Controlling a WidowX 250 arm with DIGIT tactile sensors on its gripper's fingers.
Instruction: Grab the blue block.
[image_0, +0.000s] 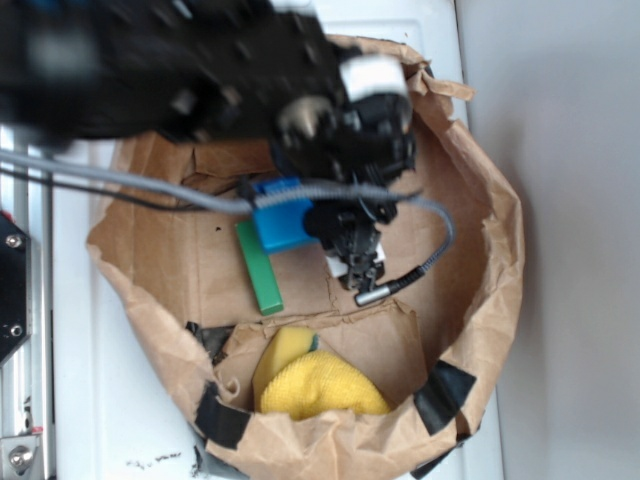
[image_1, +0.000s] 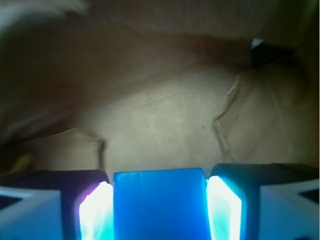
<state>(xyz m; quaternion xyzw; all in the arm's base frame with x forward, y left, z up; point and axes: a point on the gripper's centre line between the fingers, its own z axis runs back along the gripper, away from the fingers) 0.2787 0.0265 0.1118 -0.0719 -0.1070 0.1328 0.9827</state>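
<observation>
In the exterior view, the gripper (image_0: 352, 235) hangs inside the brown paper bag (image_0: 480, 200), over the right end of the single blue block (image_0: 283, 222). One green block (image_0: 259, 268) lies just left of the blue one, running toward the one yellow cloth (image_0: 318, 385).

In the wrist view, the blue block (image_1: 160, 202) sits squarely between the two fingers (image_1: 95, 212), which press against its sides and appear to grip it.

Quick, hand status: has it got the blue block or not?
Hand: closed on the blue block, one finger against each side, per the wrist view.
</observation>
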